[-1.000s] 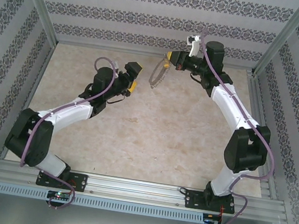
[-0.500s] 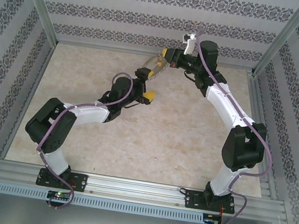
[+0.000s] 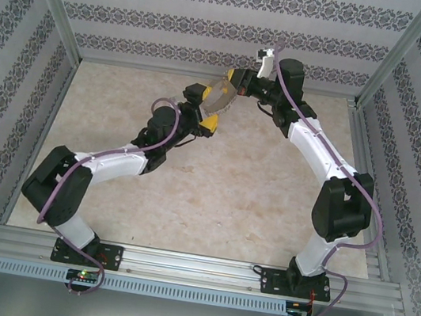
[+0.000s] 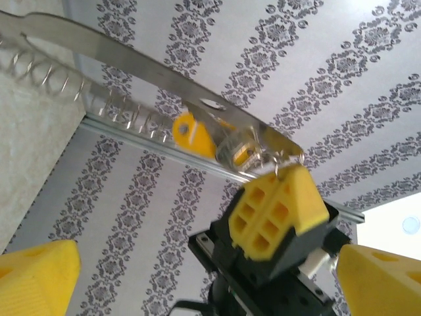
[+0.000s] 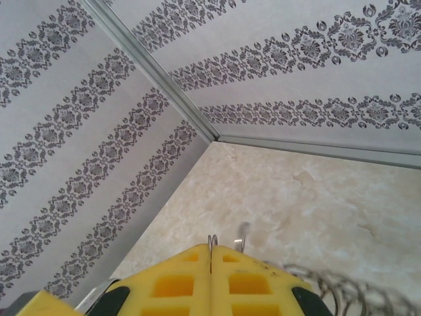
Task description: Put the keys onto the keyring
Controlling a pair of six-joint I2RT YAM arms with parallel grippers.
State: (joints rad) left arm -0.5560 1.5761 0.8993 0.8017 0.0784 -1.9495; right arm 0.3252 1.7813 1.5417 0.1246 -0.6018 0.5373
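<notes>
My right gripper (image 3: 236, 79) is shut on the keyring (image 3: 220, 95) and holds it in the air near the back wall. In the right wrist view its gripper (image 5: 211, 249) pinches the thin wire between the yellow pads. In the left wrist view the keyring (image 4: 99, 49) runs as a metal band from the upper left down to the right gripper (image 4: 279, 207). A key (image 4: 191, 135) with a yellow head lies against that band; whether it hangs on it I cannot tell. My left gripper (image 3: 203, 107) is open just below and left of the ring, its fingers (image 4: 33, 276) wide apart with nothing between them.
The beige tabletop (image 3: 214, 183) spreads under both arms. Patterned walls and a metal frame rail (image 3: 208, 72) close the back and sides. Small wire loops (image 5: 329, 289) fringe the ring beside the right fingers.
My left arm has stretched forward and to the right, bringing its open gripper up to the ring. The right gripper has shifted slightly left with the ring still in it.
</notes>
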